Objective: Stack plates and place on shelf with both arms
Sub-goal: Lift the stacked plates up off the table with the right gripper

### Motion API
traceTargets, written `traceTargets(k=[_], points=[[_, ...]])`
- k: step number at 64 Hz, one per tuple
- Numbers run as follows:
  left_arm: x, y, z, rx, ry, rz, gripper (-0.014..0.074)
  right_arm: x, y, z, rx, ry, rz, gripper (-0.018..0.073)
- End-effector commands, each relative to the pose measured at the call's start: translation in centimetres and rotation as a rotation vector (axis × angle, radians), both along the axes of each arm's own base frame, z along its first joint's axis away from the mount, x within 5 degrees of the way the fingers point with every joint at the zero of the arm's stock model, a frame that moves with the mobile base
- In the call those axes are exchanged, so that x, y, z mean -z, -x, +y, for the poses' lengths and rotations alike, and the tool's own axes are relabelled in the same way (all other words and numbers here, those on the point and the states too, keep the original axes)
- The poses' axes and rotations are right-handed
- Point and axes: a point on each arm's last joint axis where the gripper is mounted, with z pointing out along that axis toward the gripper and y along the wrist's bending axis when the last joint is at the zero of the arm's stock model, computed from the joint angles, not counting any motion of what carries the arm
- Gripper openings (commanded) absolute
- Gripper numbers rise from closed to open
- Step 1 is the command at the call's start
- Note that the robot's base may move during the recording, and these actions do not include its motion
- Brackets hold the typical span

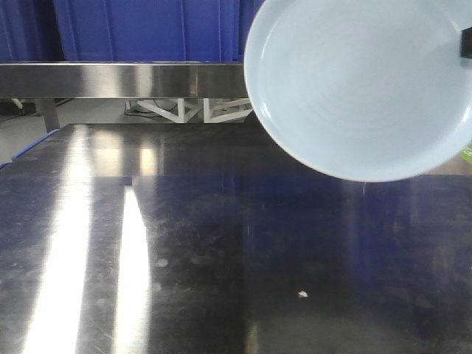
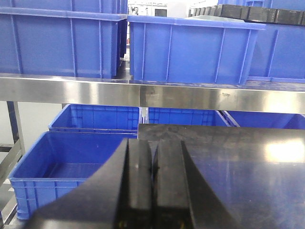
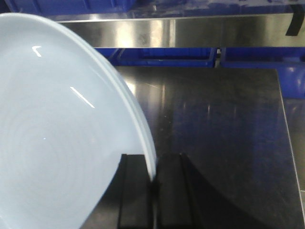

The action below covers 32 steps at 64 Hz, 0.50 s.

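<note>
A large glossy white plate hangs tilted in the air at the upper right, above the dark steel tabletop, its inside facing the front camera. My right gripper is shut on the rim of this plate, one finger on each side. One of its fingers shows at the frame's right edge. The rim shows a double line; I cannot tell if a second plate lies behind it. My left gripper is shut and empty, raised over the table's left part, facing the shelf's steel rail. The shelf rail runs behind the table.
Blue plastic crates stand on the shelf tier above the rail. More blue crates sit lower, left of the table. A small white speck lies on the tabletop. The table's right edge shows in the right wrist view.
</note>
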Motion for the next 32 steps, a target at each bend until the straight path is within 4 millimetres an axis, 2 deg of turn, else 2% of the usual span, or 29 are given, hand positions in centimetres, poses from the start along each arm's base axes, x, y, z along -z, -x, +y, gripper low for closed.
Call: traceTargets(k=[1,11,32], points=[[-1.7,0.1,0.2,-0.019,0.022,-0.097,0.008,-2.0,1.2,-0.5,0.02,-0.044,-0.18,0.005],[-1.7,0.1,0.2,-0.019,0.022,-0.097,0.008,-1.4,3.7,-1.2,0.018,-0.059,-0.231,0.005],[-1.7,0.1,0.2,-0.019,0.022,-0.097,0.008,-1.4,5.7,-1.7,0.025,-0.109,-0.282,0.005]])
